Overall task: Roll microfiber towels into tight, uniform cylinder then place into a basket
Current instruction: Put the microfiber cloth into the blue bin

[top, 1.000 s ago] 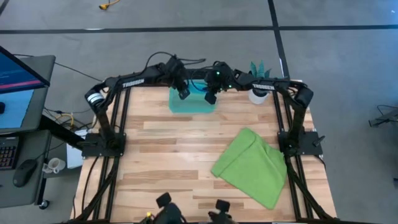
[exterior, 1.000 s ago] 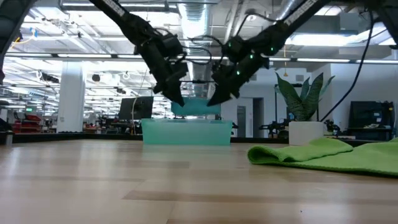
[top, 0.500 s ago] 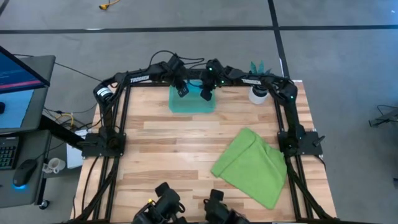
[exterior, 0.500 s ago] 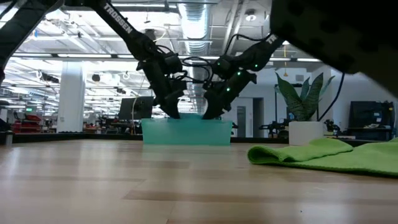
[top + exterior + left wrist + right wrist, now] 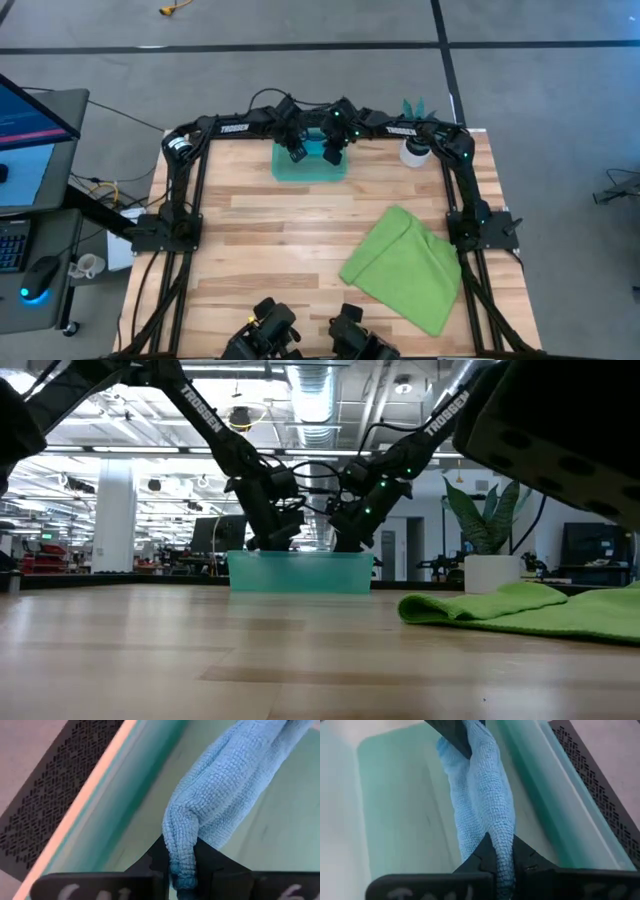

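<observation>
Both grippers clamp blue roll inside basket

Blue towel (image 5: 220,790), rolled and twisted, is pinched at each end by left gripper (image 5: 297,152) and right gripper (image 5: 331,153), low in the basket (image 5: 283,172) at table's 12 o'clock. Green towel (image 5: 405,268) lies flat at 4 o'clock; centre boards are free.

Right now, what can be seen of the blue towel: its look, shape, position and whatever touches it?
The blue towel is sky-blue microfiber with a fine knobbly weave, bunched into a long, loosely twisted roll rather than a tight cylinder. It stretches between the two grippers inside the teal basket at the table's far edge. The left gripper pinches one end, the right gripper the other. Whether it touches the basket floor is unclear.
</observation>
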`<state>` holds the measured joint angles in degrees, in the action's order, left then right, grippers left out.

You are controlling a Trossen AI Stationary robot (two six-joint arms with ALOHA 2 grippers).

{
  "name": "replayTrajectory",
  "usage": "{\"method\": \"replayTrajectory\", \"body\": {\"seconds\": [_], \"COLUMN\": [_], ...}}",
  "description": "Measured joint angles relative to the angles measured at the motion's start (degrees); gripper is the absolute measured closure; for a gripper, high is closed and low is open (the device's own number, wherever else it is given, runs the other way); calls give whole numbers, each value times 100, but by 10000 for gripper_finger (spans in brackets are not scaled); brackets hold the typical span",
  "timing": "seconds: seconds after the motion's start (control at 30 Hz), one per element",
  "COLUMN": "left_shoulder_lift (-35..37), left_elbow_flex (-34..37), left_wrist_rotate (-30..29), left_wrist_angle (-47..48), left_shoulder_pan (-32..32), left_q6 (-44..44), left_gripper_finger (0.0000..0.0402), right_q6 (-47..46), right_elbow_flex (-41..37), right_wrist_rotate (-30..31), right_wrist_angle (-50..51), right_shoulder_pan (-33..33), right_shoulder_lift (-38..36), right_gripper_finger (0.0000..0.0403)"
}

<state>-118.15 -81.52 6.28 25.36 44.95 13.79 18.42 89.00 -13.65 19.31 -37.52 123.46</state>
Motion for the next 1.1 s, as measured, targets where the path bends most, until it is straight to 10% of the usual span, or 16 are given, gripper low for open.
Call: {"method": "replayTrajectory", "body": {"seconds": [0.4,0.83,1.1], "left_shoulder_lift": [4,2,26], "left_elbow_flex": [-46,-24,-26], "left_wrist_rotate": [-76,-171,-141], "left_wrist_angle": [-83,-25,-67], "left_shoulder_pan": [-11,31,31], "left_q6": [-148,-219,54], "left_gripper_finger": [354,245,227], "right_q6": [6,-191,-193], "right_elbow_flex": [-4,-17,-14], "right_wrist_rotate": [58,275,220], "right_wrist_angle": [-23,81,61], "right_shoulder_pan": [0,14,20], "right_shoulder_lift": [0,-13,-15], "right_gripper_finger": [359,196,169]}}
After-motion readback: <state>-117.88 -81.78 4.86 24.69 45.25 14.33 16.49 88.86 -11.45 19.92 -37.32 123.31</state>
